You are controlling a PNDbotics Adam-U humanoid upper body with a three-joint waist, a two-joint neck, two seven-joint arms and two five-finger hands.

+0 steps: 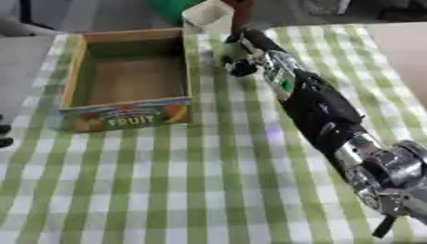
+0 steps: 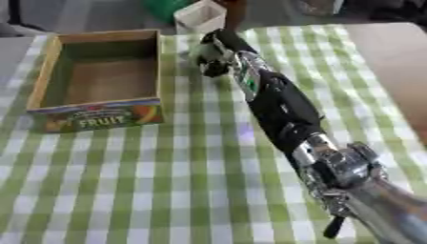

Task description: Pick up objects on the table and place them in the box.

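table (image 1: 208, 190) covered by green-and-white checked cloth (image 1: 167, 167)

open wooden box (image 1: 127, 78) marked "fruit" is set on the cloth at far left. a cream-coloured container (image 1: 208, 16) is seen at the far edge, just beyond the box's far right corner. near half of the cloth is left bare.

My right arm (image 1: 321, 112) was mostly matt black plastic w/ glossy silver metal at the joints, bright glints near the elbow. My right hand (image 1: 238, 55) looked black w/ shiny metal bits; couldn't tell the finger finish. Tablecloth (image 1: 167, 190) was soft woven cloth, green & white check, matt. Box (image 1: 129, 78) looked like raw wood or card, dull brown inside, w/ a printed paper "FRUIT" label, slightly glossy. White container (image 2: 200, 16) behind was matt.
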